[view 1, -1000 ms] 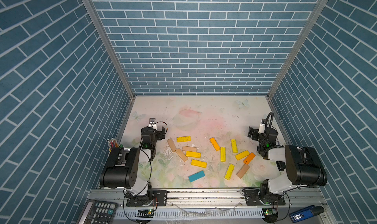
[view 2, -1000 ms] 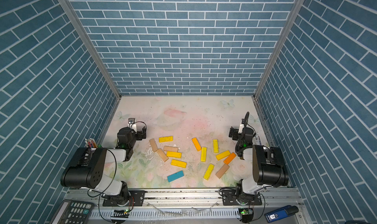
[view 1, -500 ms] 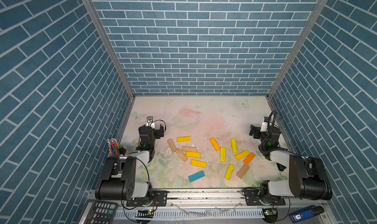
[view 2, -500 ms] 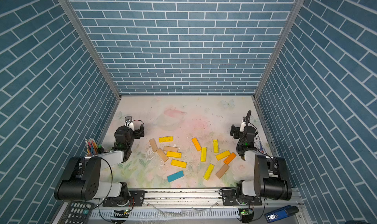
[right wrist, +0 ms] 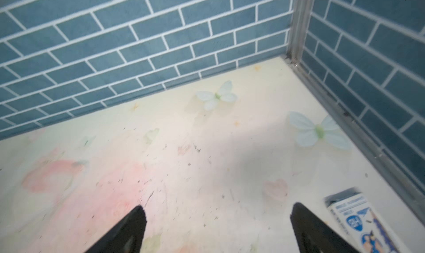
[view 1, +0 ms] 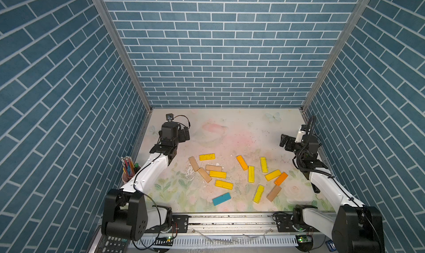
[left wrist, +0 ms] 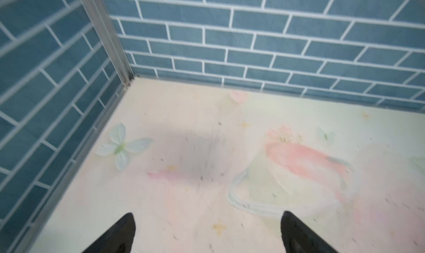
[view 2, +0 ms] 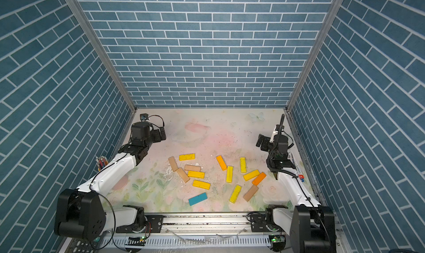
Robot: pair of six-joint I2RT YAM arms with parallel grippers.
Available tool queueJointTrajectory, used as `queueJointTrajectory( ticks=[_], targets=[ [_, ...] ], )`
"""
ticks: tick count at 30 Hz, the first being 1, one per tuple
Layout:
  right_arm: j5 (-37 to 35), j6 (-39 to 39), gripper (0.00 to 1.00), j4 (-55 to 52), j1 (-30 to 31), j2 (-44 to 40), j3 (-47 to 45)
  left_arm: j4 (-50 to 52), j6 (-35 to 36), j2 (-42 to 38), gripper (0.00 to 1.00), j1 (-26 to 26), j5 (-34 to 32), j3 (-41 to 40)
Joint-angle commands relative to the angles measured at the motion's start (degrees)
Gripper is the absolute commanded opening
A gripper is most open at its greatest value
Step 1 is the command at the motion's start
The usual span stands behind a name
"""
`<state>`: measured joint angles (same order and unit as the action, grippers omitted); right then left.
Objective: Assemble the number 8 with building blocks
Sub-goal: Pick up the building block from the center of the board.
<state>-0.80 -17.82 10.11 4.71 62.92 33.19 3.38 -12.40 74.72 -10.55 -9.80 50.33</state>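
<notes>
Your left tool (view 1: 184, 135) hangs spread and empty. The building blocks (view 1: 217, 174) lie flat, scattered mid-table (view 1: 230, 129). They look light, stiff and thin, so pinch across the short width. Your right tool (view 1: 284, 143) is likewise spread, empty.

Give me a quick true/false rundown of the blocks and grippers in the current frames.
1. The left gripper and right gripper are both open and empty. True.
2. The small flat rectangular wooden building blocks already form an 8. False: they lie scattered on the floral mat.
3. The teal-blue flat wooden plank touches no other block. True.
4. An orange block is stacked on the teal one. False: both orange flat wooden planks lie flat on the mat, well apart from it.
5. A cup of coloured pencils stands beside the left arm. True.
</notes>
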Motion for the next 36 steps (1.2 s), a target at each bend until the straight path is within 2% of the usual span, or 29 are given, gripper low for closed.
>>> queueJointTrajectory(
  ticks=[1,4,7,9,14,18,21,36],
  targets=[
    [0.0,-4.1,0.99,-7.0,4.1,-1.7,1.3,16.7,-6.1,4.2,1.00,-3.7,2.1,4.1],
    [0.0,-4.8,0.98,-9.3,8.6,-1.6,2.0,21.9,-9.9,7.4,1.00,-6.6,2.6,6.2],
    [0.4,-5.3,0.99,-9.8,12.1,-1.9,2.2,23.2,-9.7,10.1,0.97,-9.6,4.0,7.3],
    [2.0,-5.2,0.99,-9.9,13.6,-2.0,2.0,22.4,-7.3,11.8,0.93,-10.9,5.7,7.7],
    [4.4,-4.1,0.99,-10.9,15.9,-3.2,1.6,21.6,-1.3,14.8,0.93,-12.0,11.7,8.6],
    [5.2,-3.4,0.99,-12.2,16.3,-4.0,2.1,22.9,1.3,16.3,0.96,-12.5,13.1,9.0],
    [5.1,-3.1,0.99,-12.8,16.8,-4.4,2.5,24.4,2.9,17.4,1.00,-13.6,12.6,9.7],
    [4.5,-4.0,0.99,-12.9,18.9,-6.9,1.4,31.3,6.0,25.4,1.00,-19.9,4.3,14.9]
  ],
)
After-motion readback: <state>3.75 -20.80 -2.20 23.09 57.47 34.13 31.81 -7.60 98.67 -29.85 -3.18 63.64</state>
